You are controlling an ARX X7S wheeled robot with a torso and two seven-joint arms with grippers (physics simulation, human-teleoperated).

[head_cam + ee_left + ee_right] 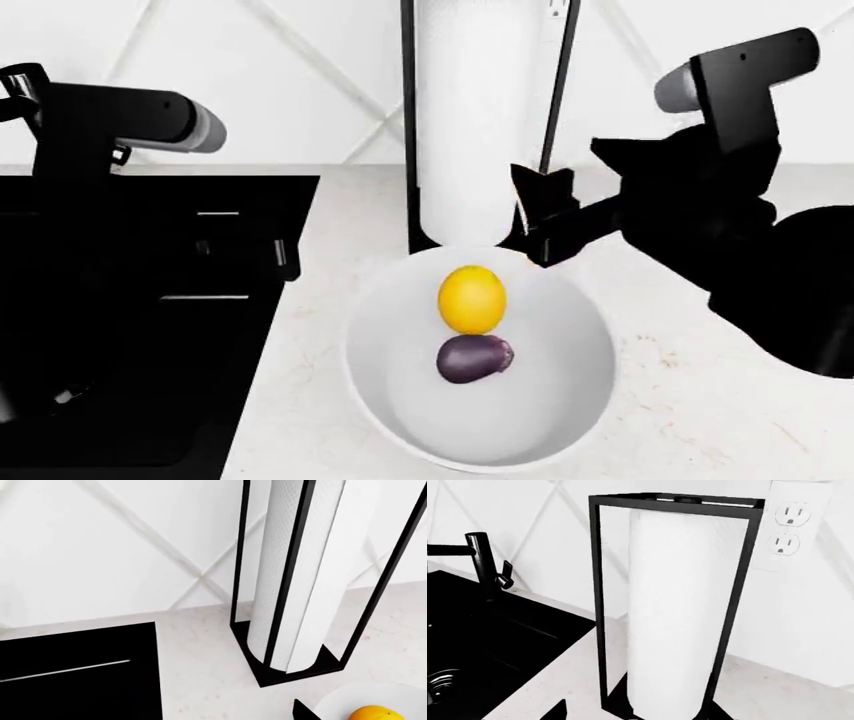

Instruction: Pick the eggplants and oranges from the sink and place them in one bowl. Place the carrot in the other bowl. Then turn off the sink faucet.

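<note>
Produce already sits nearest the head camera: the eggplant lies in the white bowl on the pale marbled table, touching the orange just beyond it. Both read as small, smooth, rounded and glossy, so I judge them light, firm and prone to rolling or slipping; a hold across the widest middle would suit either, should one need resetting. The orange also shows at the edge of the left wrist view, resting in the same bowl. Neither the carrot nor the grey bowl appears in any view, so their positions cannot be stated; I judge a carrot stiff and light, best taken across the thick end near the leaves. Beyond the bowl's far rim, the right gripper hangs just above the table beside the towel stand, carrying nothing visible; how wide its jaws stand cannot be told against the dark arm. The left gripper shows over the sink at the left of the head view, but its jaws cannot be judged. To the left, the black sink is set in the table, its drain visible in the right wrist view. Farther back stands the paper towel roll in its black frame. At the far wall rises the sink faucet, rigid, with a short side lever that I judge needs a firm push rather than a pinch.
</note>
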